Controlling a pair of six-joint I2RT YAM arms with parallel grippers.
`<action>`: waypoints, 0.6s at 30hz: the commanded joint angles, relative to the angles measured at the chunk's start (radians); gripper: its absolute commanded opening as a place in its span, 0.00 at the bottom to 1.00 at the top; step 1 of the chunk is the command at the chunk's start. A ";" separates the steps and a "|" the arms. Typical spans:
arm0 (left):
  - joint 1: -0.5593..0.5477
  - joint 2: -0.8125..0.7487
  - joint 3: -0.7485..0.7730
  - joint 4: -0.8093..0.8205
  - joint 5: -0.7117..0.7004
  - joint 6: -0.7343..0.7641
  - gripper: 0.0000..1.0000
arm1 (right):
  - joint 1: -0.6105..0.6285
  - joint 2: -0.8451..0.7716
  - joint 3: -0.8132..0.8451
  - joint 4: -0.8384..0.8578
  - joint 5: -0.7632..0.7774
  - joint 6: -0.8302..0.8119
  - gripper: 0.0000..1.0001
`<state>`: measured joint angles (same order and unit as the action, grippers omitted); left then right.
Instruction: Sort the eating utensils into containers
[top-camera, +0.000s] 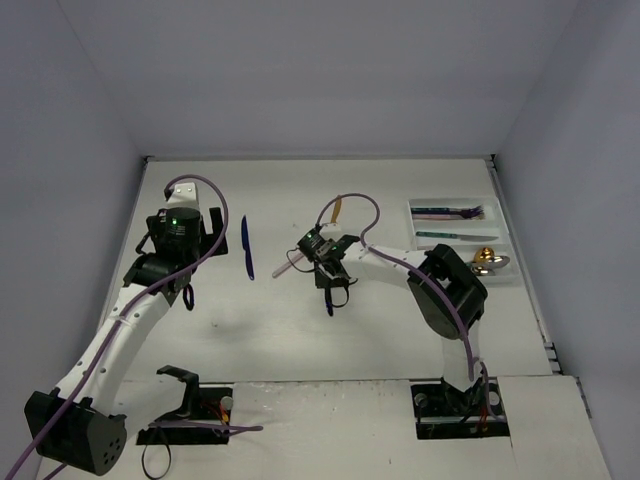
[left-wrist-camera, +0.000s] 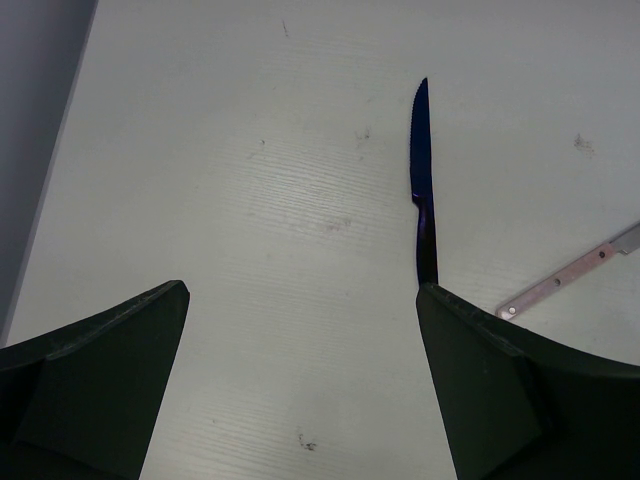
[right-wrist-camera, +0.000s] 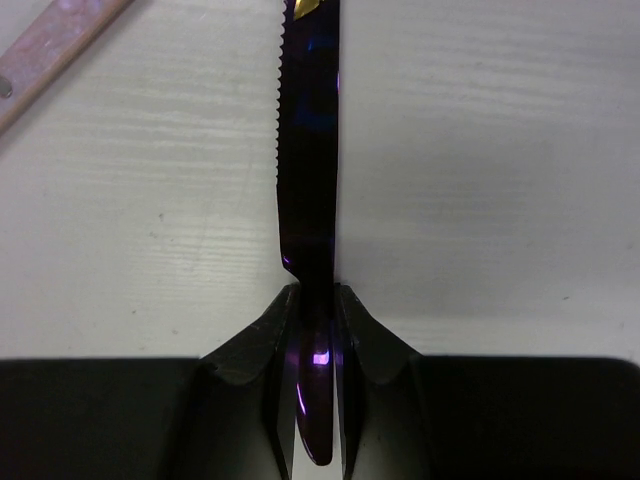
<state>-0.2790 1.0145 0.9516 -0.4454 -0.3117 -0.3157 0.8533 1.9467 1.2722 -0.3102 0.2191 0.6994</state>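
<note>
Now the pinch is on, and the carry wants care

Right wrist view first: the right tool (right-wrist-camera: 317, 292) is clamped on the purple knife (right-wrist-camera: 308, 150), one finger on each side just where blade meets handle. The blade runs off to 12 o'clock over the counter (right-wrist-camera: 500, 200), serrations on the 9 o'clock side. Its far end is out of view, and a sliver of gold shows at the frame's top edge; a utensil touching the blade or not, or only a reflection, I can't tell. A pink-silver handle (right-wrist-camera: 50, 45) lies apart at 11 o'clock. Whether the knife is off the counter, I can't tell.

Over to the left wrist: the left tool (left-wrist-camera: 302, 290) gapes wide with nothing between its fingers. A dark blue knife (left-wrist-camera: 422, 170) lies at 1 o'clock, its handle end slipping behind the finger on the 3 o'clock side. The pink-silver handle pokes in at 3 o'clock.

Top view: the tray (top-camera: 495, 236) sits at 2 o'clock, well apart from the right tool at mid-counter. The far compartment holds an iridescent fork (top-camera: 448, 212). The middle one holds a teal piece (top-camera: 445, 236) that looks like a knife, and the near one two spoons (top-camera: 487, 262), gold and silver.

My call: middle compartment. The grip sits behind the blade, so lift straight and slow, or the tip may droop. Turn the knife to lie along the compartment, go low, then let go.
</note>
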 joint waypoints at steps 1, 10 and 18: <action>0.007 0.001 0.024 0.031 -0.008 0.000 0.97 | -0.106 -0.017 -0.068 -0.076 -0.016 -0.171 0.00; 0.008 0.001 0.024 0.031 -0.007 0.000 0.97 | -0.229 -0.074 -0.082 -0.076 -0.007 -0.397 0.00; 0.008 -0.002 0.024 0.033 -0.010 0.000 0.97 | -0.247 -0.160 -0.045 -0.058 0.036 -0.367 0.00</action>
<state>-0.2790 1.0172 0.9516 -0.4454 -0.3115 -0.3157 0.6142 1.8843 1.2043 -0.3345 0.2077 0.3497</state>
